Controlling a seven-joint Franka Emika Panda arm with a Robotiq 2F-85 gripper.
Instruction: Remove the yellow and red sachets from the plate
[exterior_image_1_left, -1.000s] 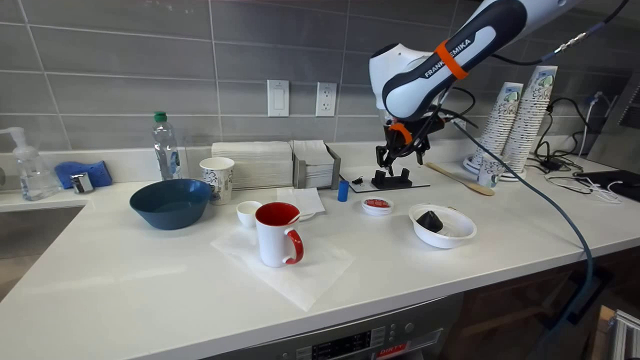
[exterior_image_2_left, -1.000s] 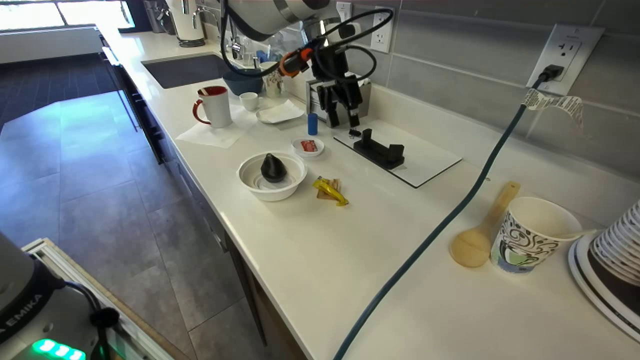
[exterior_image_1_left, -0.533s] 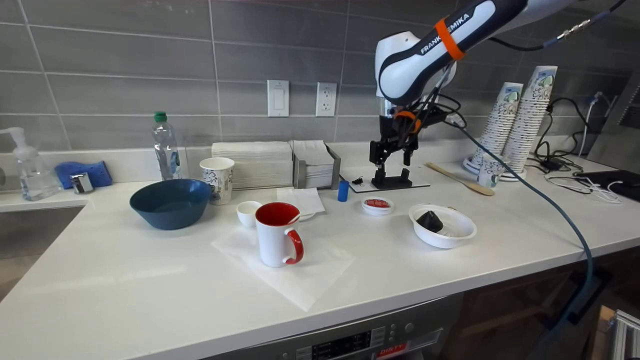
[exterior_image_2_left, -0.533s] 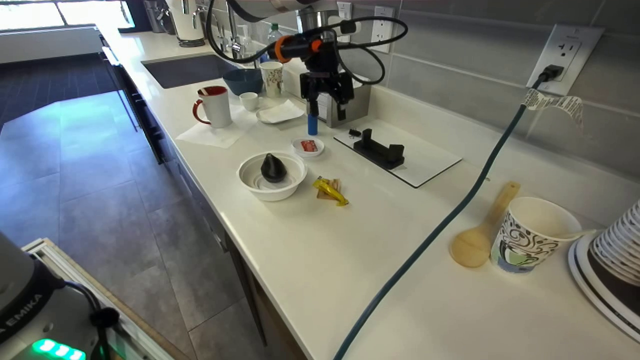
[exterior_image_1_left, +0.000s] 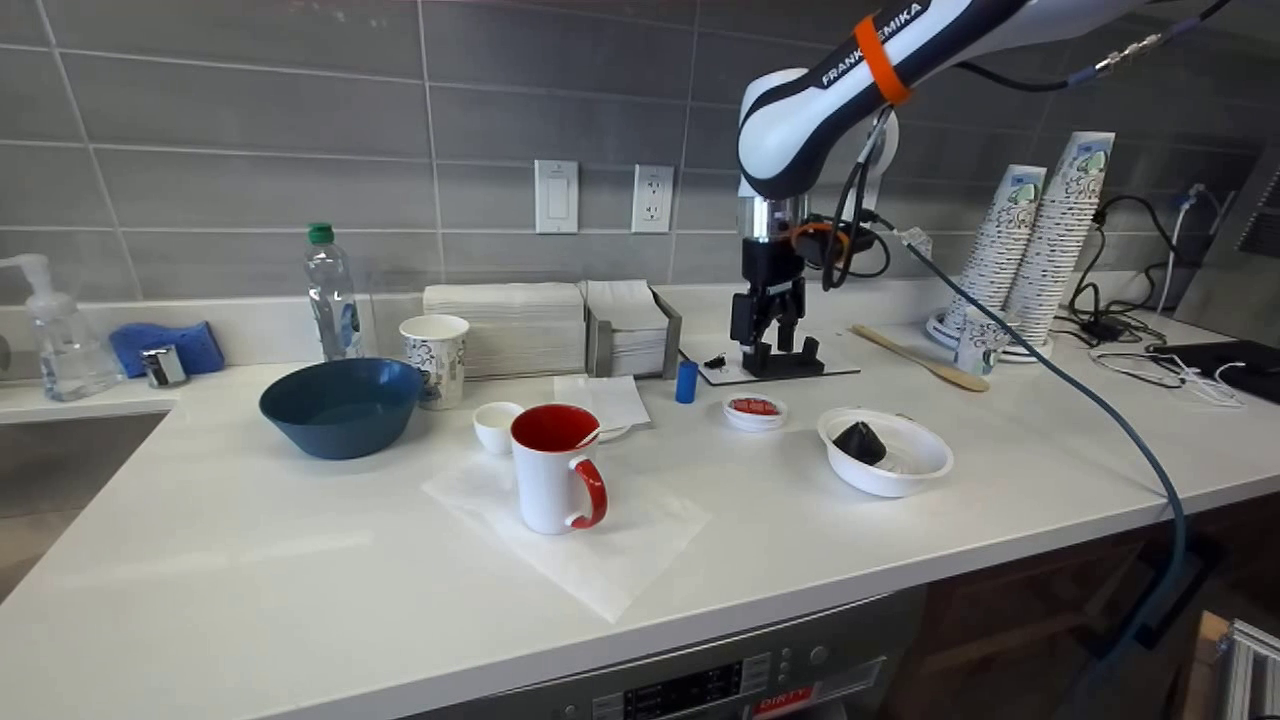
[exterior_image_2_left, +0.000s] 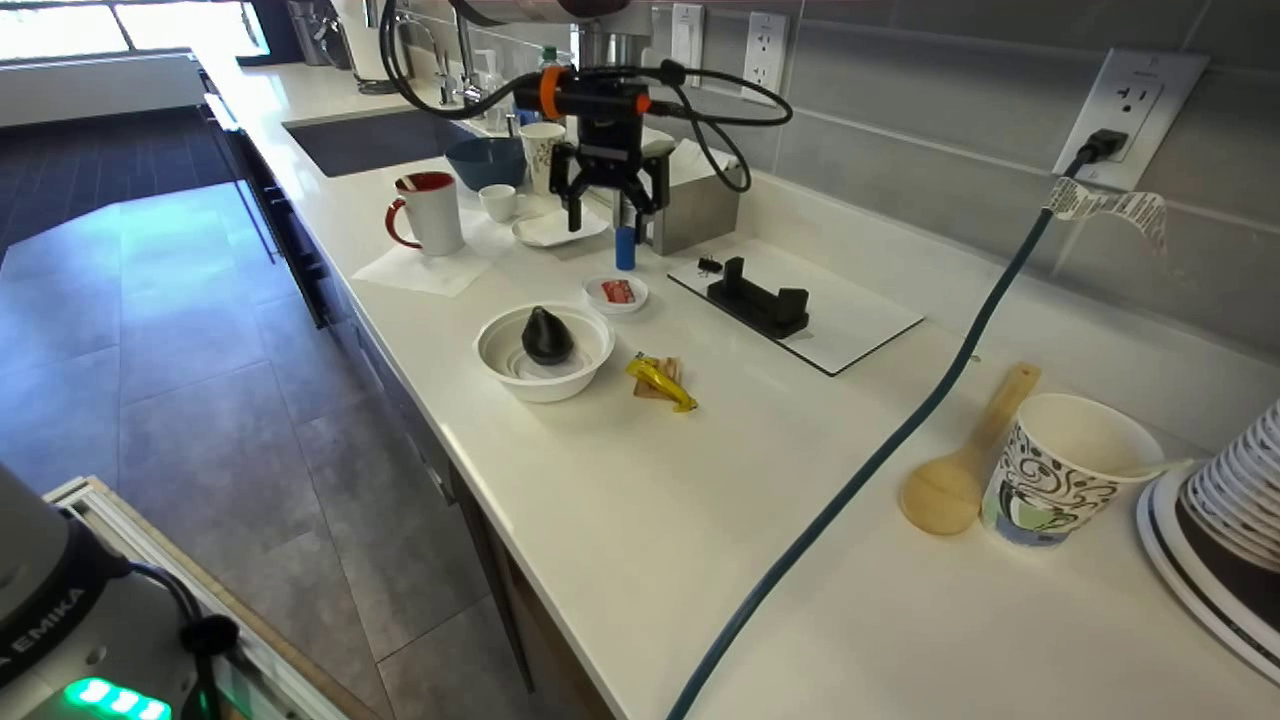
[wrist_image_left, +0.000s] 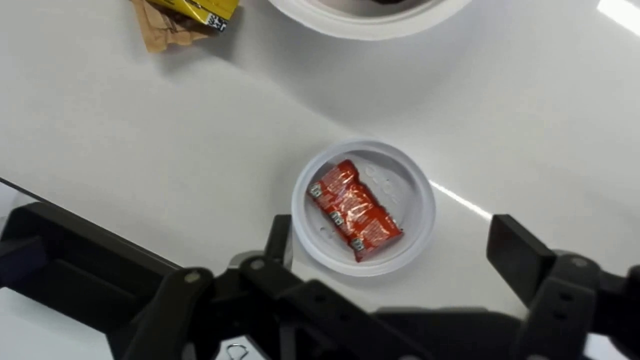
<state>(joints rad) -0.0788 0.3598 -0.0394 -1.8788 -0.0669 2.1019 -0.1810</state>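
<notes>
The red sachet (wrist_image_left: 355, 210) lies flat inside the plate (wrist_image_left: 426, 205), a small shallow white dish; both also show in both exterior views, with the red sachet (exterior_image_1_left: 755, 407) (exterior_image_2_left: 618, 291) on the plate (exterior_image_1_left: 755, 423) (exterior_image_2_left: 612, 309). The yellow sachet (exterior_image_2_left: 662, 382) lies on the counter on a brown packet, beside the larger white bowl; its end shows at the top of the wrist view (wrist_image_left: 200, 7). My gripper (wrist_image_left: 392, 240) is open and empty, above the counter, pointing down. In the wrist view the plate appears between and beyond the fingers. The gripper also shows in both exterior views (exterior_image_1_left: 766, 335) (exterior_image_2_left: 608, 220).
The white bowl (exterior_image_2_left: 500, 377) holds a black object (exterior_image_2_left: 547, 337). A black holder (exterior_image_2_left: 757, 300) on a white board, a blue cylinder (exterior_image_2_left: 625, 250) and a napkin box (exterior_image_2_left: 697, 212) stand near the gripper. The mug (exterior_image_2_left: 437, 222) stands farther off. A cable (exterior_image_2_left: 850, 480) crosses the counter.
My gripper has turned from a tilt to pointing straight down and shifted toward the napkin and mug side. It stays open. The sachets and plate have not moved.
</notes>
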